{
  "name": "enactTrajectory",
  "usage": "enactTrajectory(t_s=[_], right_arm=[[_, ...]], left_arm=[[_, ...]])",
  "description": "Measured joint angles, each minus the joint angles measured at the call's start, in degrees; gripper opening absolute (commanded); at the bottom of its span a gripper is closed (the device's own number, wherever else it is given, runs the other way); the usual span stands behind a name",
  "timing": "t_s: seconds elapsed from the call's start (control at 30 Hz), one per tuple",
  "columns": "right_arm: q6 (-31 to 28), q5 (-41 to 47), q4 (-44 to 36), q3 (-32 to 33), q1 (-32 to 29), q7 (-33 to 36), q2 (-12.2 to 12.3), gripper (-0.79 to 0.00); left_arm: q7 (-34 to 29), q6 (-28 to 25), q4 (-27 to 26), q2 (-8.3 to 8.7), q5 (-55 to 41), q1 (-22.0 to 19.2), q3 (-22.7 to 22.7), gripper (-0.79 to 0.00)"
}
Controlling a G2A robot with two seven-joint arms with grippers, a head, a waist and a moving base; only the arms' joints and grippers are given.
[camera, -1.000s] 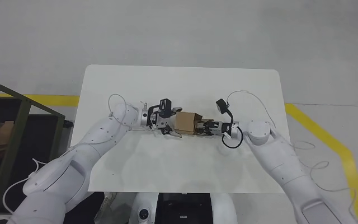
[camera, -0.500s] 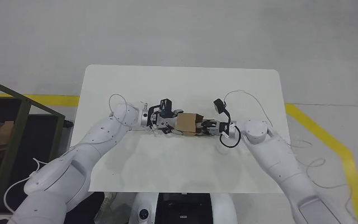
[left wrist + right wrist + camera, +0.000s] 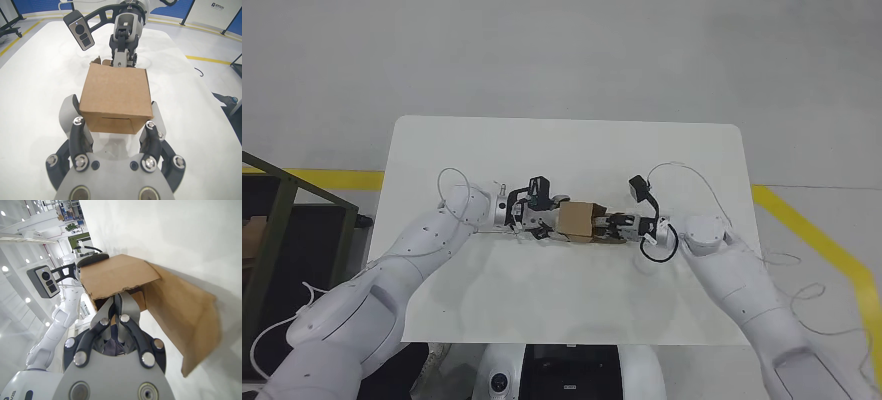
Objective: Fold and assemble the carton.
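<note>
Left of the carton, your left gripper [image 3: 114, 103] straddles the closed end of the small brown cardboard carton [image 3: 580, 221]. Its two grey fingers [image 3: 75, 106] are spread wide and pressed against opposite corners of that end, so the box is pinched between them. The cardboard hides the inner faces of the pads, so you cannot see how far they reach along the sides.

The carton itself is held on its side in the air above the middle of the white rectangular table [image 3: 542, 150], directly between the two grippers. Its closed end shows a tucked panel with a thin dark slot line.

The carton's right end is open. A long brown side flap [image 3: 181, 317] juts out from the opening, and a shorter top flap with a ragged edge [image 3: 117, 277] overhangs it. Your right gripper [image 3: 115, 299] sits at that opening with its fingers pressed together. The tips lie under the ragged edge, so you cannot tell whether any cardboard is caught between them. The carton's inside is dark and hard to make out.

Beyond the carton, past the table's far side, a white panel with dark lettering [image 3: 217, 7] is cut off at the frame edge.
</note>
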Motion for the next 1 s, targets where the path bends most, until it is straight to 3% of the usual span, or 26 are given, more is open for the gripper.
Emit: enactTrajectory(t_s=[0.33, 0.63, 1.0], right_arm=[[1.4, -3.0, -5.8, 7.1, -2.9, -4.5, 2.5, -0.785], [4.8, -6.0, -2.9, 2.2, 1.2, -4.1, 0.8, -0.785], [6.0, -4.5, -1.7, -1.4, 1.2, -2.8, -0.8, -0.785]], left_arm=[[0.6, 0.1, -0.6, 0.14, 0.6, 0.2, -0.1, -0.200], [1.0, 0.2, -0.8, 0.33, 0.8, 0.3, -0.4, -0.222], [0.6, 0.4, -1.2, 0.36, 0.4, 0.6, -0.7, -0.225]])
